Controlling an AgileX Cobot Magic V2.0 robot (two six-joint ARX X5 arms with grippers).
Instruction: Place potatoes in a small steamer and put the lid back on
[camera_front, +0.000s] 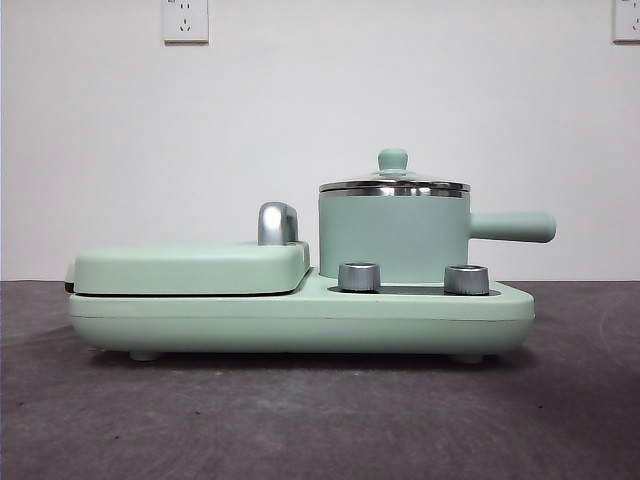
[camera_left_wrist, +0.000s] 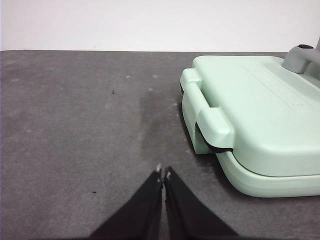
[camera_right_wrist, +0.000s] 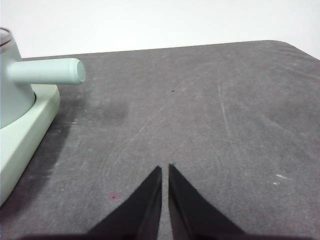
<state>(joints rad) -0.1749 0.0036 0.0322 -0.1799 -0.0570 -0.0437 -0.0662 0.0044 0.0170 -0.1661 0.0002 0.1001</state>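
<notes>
The small mint-green steamer (camera_front: 393, 238) stands on the right half of the mint-green cooker base (camera_front: 300, 320), its straight handle pointing right. The glass lid (camera_front: 393, 184) with its mint-green knob sits on the steamer's steel rim. The steamer and its handle (camera_right_wrist: 45, 71) also show at the edge of the right wrist view. No potato is in view. My left gripper (camera_left_wrist: 163, 173) is shut and empty over the bare table beside the griddle end. My right gripper (camera_right_wrist: 164, 168) is shut and empty over the table beyond the steamer's handle. Neither gripper shows in the front view.
The flat griddle cover (camera_front: 190, 268) with a chrome handle (camera_front: 277, 223) lies closed on the base's left half; it also shows in the left wrist view (camera_left_wrist: 260, 110). Two steel dials (camera_front: 359, 277) sit on the base front. A white wall stands behind the grey table (camera_front: 300, 420).
</notes>
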